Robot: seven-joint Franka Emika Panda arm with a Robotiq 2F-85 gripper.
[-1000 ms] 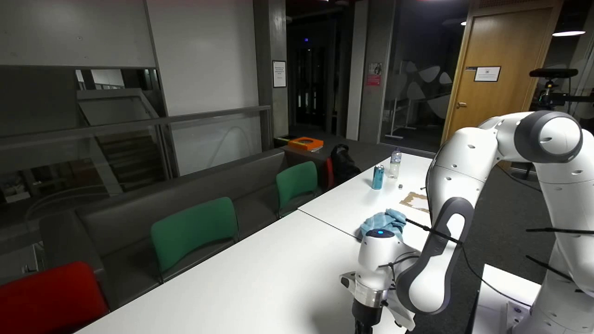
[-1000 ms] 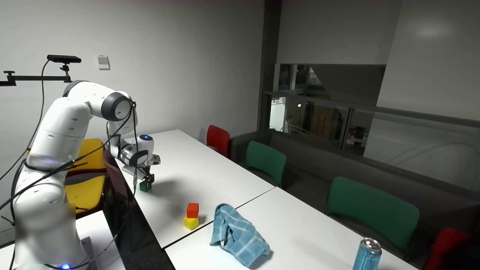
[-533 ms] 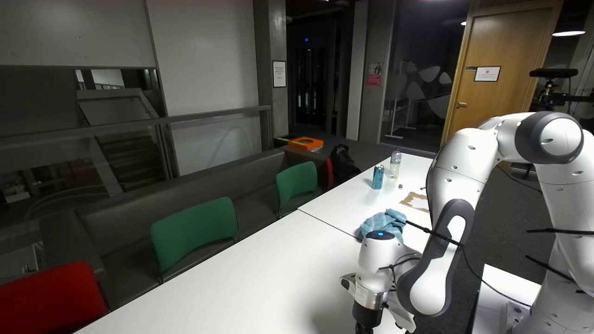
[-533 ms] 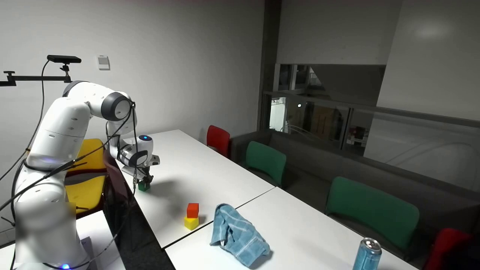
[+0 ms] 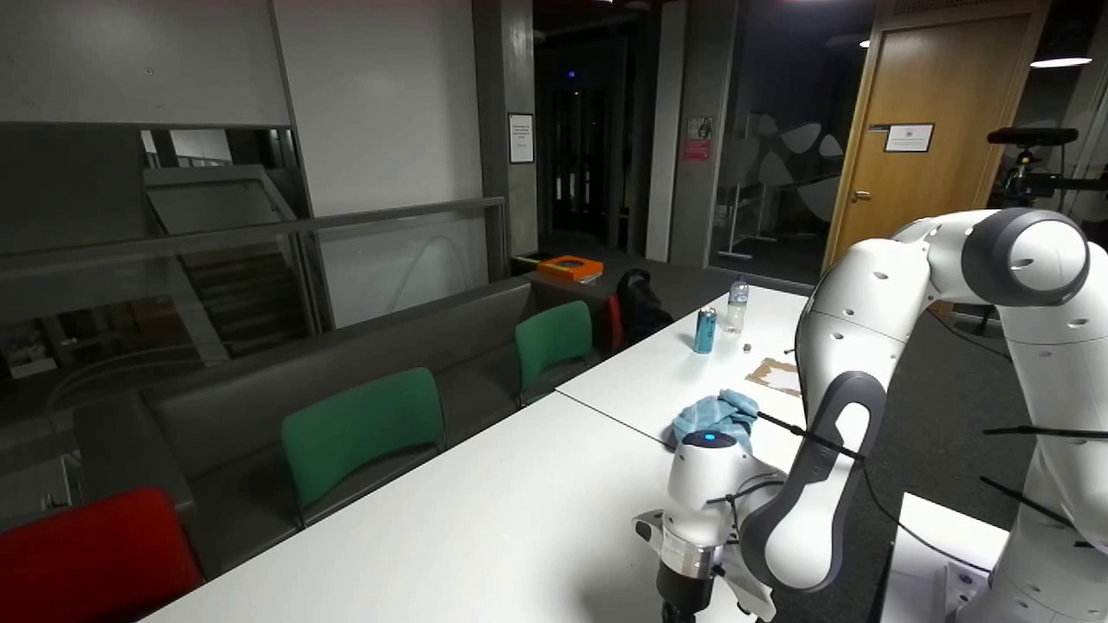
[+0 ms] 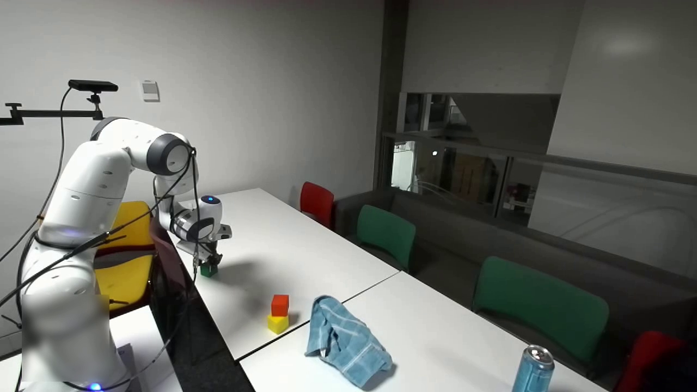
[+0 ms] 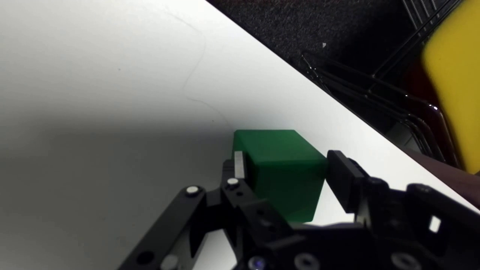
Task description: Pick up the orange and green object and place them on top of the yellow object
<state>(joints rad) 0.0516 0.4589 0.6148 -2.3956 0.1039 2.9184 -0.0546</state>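
The jaws pinch the green block — one side partly hidden by them.

Green block in pincer: smooth, matt
Tabletop below: smooth
Cloth, well apart: creased
Can: shiny metal

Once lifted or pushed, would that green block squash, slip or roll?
Squashing seems unlikely: the green block shows flat faces and straight edges in the gripper. Its faces look smooth, so it might slip a little if held loosely. Pushed along the table, it would probably slide rather than roll, being cube-shaped.
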